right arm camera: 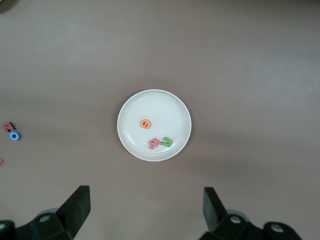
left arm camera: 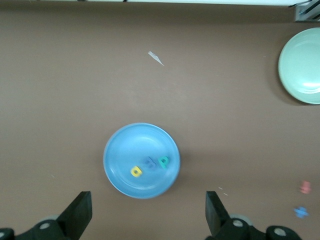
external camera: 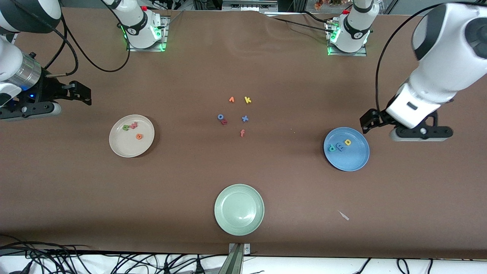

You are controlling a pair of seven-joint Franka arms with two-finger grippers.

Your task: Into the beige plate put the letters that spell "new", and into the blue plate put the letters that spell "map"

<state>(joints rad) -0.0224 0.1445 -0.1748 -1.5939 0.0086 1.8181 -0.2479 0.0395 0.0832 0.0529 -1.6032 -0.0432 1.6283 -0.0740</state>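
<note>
The beige plate [external camera: 129, 149] lies toward the right arm's end of the table. In it are the green n [external camera: 125, 127], the pinkish-red w [external camera: 133, 125] and the orange e [external camera: 139, 136]. The right wrist view shows the same plate [right arm camera: 165, 107] with e [right arm camera: 145, 123], w [right arm camera: 155, 144] and n [right arm camera: 167, 142]. The blue plate [external camera: 353, 159] holds the teal p [external camera: 331, 147], blue m [external camera: 339, 146] and yellow a [external camera: 347, 142]. My left gripper [external camera: 368, 121] hangs open and empty over the table just off the blue plate's [left arm camera: 140, 142] rim. My right gripper [external camera: 81, 93] hangs open and empty, well apart from the beige plate.
An empty pale green plate [external camera: 239, 209] sits near the front edge. Loose letters lie mid-table: yellow k [external camera: 247, 100], blue o [external camera: 220, 117], red r [external camera: 224, 121], blue x [external camera: 245, 118], orange f [external camera: 242, 133] and another orange one [external camera: 231, 99]. A paper scrap [external camera: 343, 215] lies nearer the camera than the blue plate.
</note>
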